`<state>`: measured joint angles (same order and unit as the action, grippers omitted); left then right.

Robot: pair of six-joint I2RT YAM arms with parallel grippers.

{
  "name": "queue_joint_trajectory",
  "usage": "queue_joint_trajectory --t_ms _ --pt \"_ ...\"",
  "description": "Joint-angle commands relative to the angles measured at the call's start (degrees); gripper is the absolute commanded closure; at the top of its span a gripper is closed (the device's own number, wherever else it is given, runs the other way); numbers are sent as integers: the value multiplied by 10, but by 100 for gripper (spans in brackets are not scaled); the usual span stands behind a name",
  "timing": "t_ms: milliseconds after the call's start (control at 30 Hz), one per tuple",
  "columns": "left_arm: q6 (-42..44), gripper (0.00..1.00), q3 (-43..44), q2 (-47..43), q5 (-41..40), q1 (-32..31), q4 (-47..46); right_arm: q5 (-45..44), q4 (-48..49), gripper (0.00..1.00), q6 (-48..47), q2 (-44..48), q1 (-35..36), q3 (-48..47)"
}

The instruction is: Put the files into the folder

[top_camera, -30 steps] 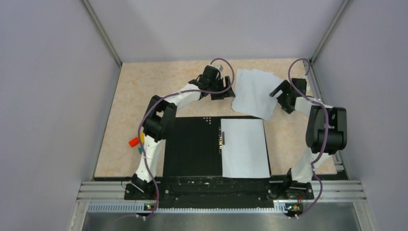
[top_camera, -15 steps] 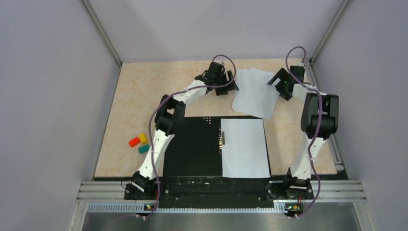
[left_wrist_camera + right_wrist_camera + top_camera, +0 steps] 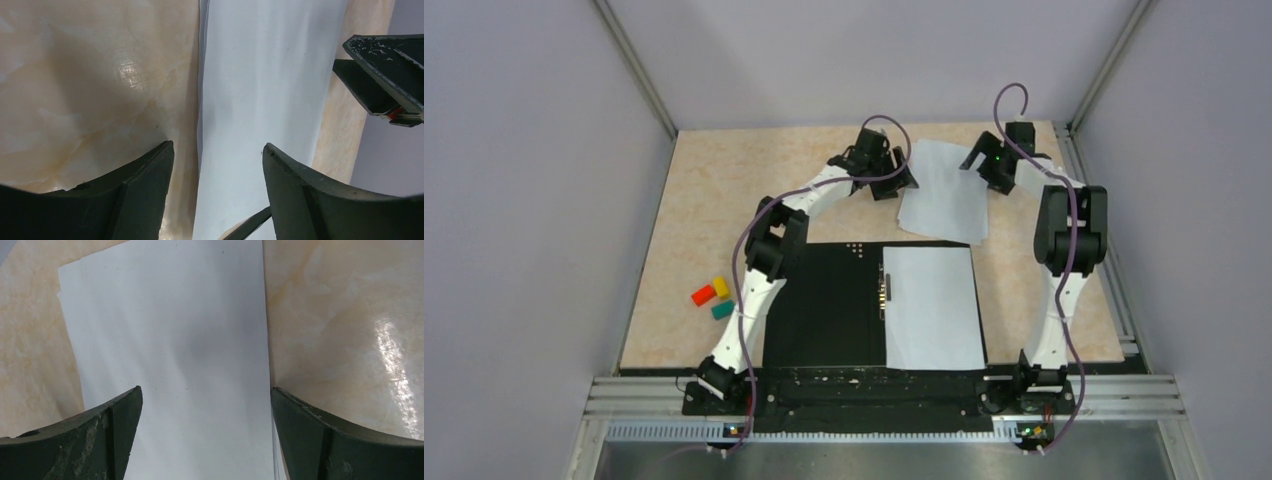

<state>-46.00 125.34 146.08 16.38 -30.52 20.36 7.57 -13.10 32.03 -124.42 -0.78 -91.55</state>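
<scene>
The folder (image 3: 824, 300) lies open near the arms with its black inner faces up. One white sheet (image 3: 932, 305) covers its right half. The loose files (image 3: 944, 195) lie in a slightly fanned pile on the table beyond it. My left gripper (image 3: 896, 183) stands open at the pile's left edge. In the left wrist view the files (image 3: 260, 100) run up between the left gripper's (image 3: 217, 150) spread fingers. My right gripper (image 3: 984, 172) is open over the pile's far right corner. In the right wrist view the files (image 3: 175, 340) fill the gap of the right gripper (image 3: 206, 392). Neither holds anything.
Red (image 3: 702, 295), yellow (image 3: 720, 286) and teal (image 3: 722, 310) blocks sit on the table left of the folder. Grey walls and metal rails close in the table's far corners, just behind the right arm. The right gripper's fingers (image 3: 385, 75) show at the left wrist view's right edge.
My right gripper has swung left and farther back onto the pile's far right corner. The pile has shifted slightly left and drawn together. The left gripper moved slightly toward the pile's left edge.
</scene>
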Motion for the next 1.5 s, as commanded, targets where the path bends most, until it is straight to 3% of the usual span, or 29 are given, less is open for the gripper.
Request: queue_joint_trajectory --t_ms 0,233,500,967,1233,1467 --pt "-4 29 -15 12 -6 3 65 47 -76 1 -15 -55 25 -15" --pt "6 28 -87 -47 -78 6 71 64 -103 1 -36 -54 46 -41" --pt "16 25 -106 -75 -147 6 94 8 -146 1 -55 -5 29 -23" --pt "-22 24 -27 10 -4 1 98 102 -117 1 -44 -5 52 24" --pt "-54 32 -20 8 34 9 73 130 -131 1 -46 -25 55 -13" --pt "-67 53 -37 -29 56 27 45 138 -131 1 -47 -32 55 -23"
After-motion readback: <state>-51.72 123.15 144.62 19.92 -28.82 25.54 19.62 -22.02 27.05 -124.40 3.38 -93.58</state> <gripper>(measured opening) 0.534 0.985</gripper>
